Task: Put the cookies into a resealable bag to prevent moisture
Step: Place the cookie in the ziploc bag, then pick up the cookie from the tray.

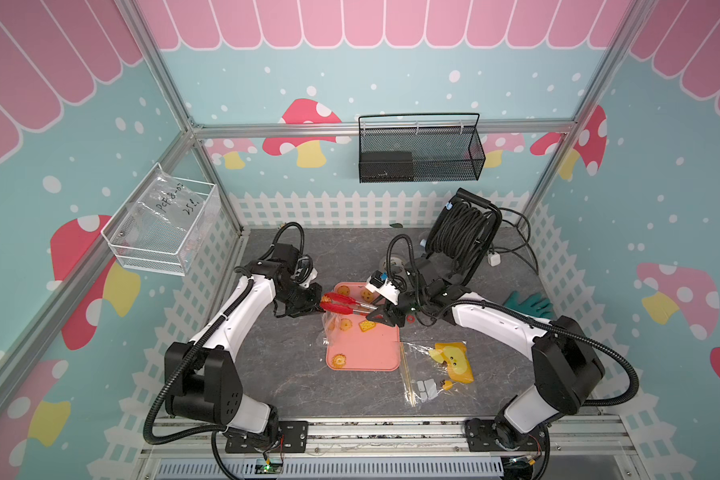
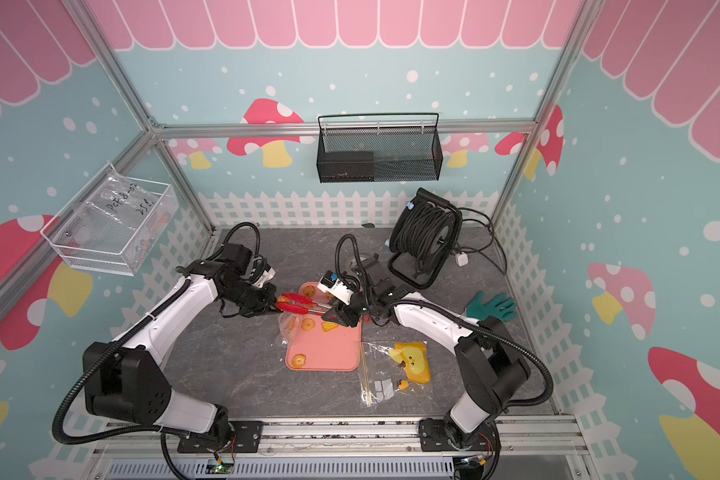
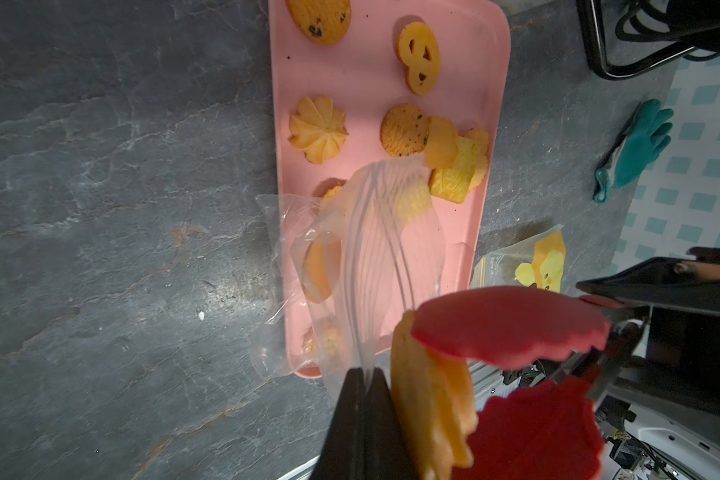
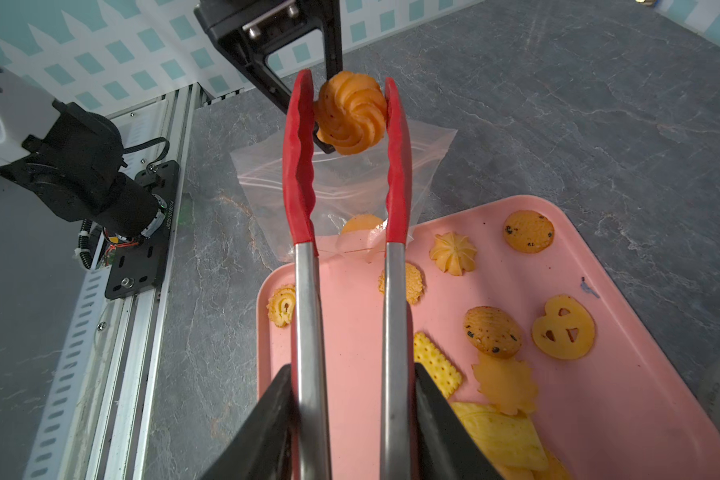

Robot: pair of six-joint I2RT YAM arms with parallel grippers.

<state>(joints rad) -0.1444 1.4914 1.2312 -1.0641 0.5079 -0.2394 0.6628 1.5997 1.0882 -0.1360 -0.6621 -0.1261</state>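
Left claw (image 3: 364,399) pinches one resealable bag (image 4: 341,178); right claw (image 4: 352,399) squeezes tongs (image 4: 304,291) holding one cookie (image 4: 350,112)

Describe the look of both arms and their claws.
The left arm and right arm have glossy white shells, black joints and ribbed black cable hoses looping alongside. The left claw and right claw have matte black, wedge-shaped fingers.

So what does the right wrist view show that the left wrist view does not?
Only right wrist: the left arm and the swirled cookie face-on. Only left wrist: the green glove and the yellow-faced bag. Both: the pink tray, the resealable bag, the red tongs gripping that cookie.
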